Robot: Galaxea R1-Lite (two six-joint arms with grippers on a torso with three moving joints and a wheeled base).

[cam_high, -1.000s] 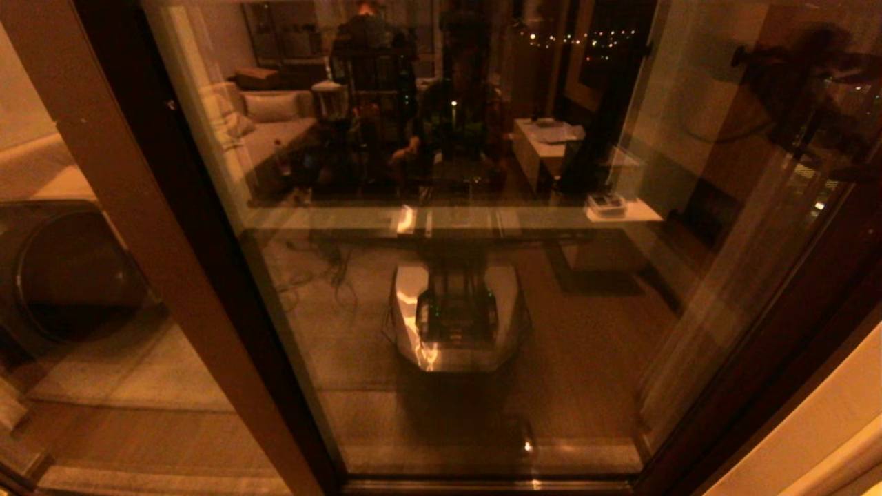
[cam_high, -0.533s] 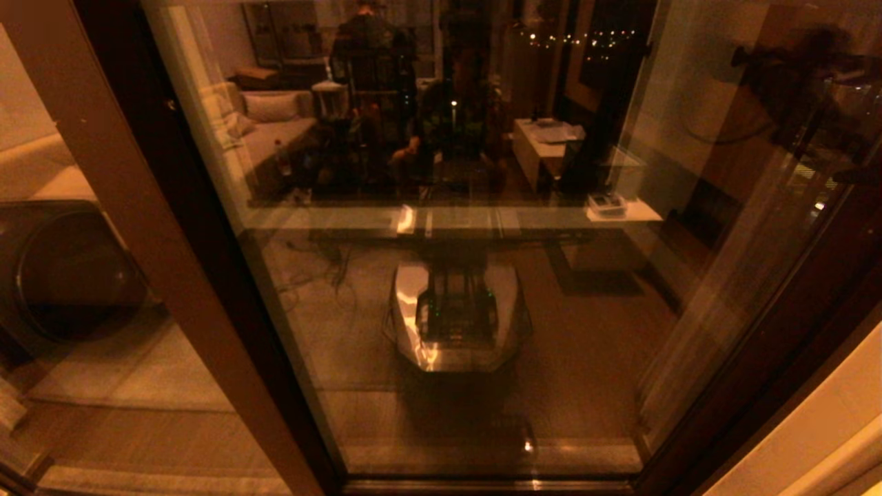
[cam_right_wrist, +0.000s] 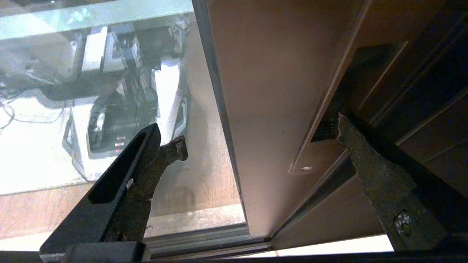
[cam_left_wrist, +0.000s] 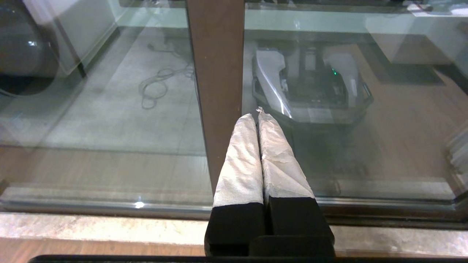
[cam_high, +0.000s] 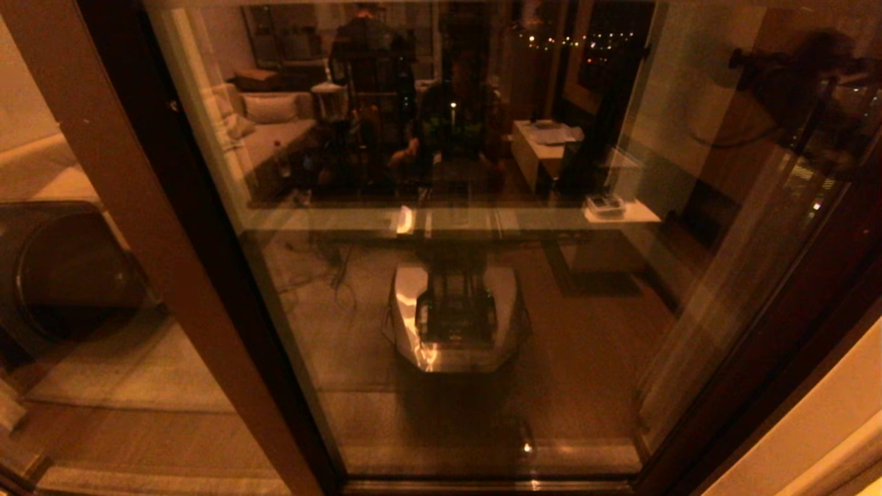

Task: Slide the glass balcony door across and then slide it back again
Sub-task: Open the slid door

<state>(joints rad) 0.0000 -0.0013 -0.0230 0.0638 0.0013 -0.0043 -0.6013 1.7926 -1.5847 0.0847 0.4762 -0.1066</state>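
Observation:
The glass balcony door [cam_high: 455, 289] fills the head view, its pane full of reflections; neither gripper shows there. In the right wrist view its brown upright [cam_right_wrist: 270, 109] carries the slim dark recessed handle [cam_right_wrist: 323, 128] with a screw [cam_right_wrist: 306, 168] below it. My right gripper [cam_right_wrist: 261, 135] is open, its fingers [cam_right_wrist: 369, 171] spread either side of that upright, apart from it. In the left wrist view my left gripper [cam_left_wrist: 256, 115] is shut on nothing, its white-wrapped tips just in front of another brown upright [cam_left_wrist: 215, 73].
A floor track [cam_right_wrist: 204, 241] runs under the door, and a pale stone sill [cam_left_wrist: 91, 226] lies before it. A dark round appliance [cam_high: 62, 275] shows at the left, behind or reflected in the glass. The robot's base [cam_high: 455, 317] is mirrored in the pane. A dark outer frame [cam_high: 778, 331] stands on the right.
Almost nothing: the reflections in the glass shift very slightly, and the door's uprights stay nearly where they were.

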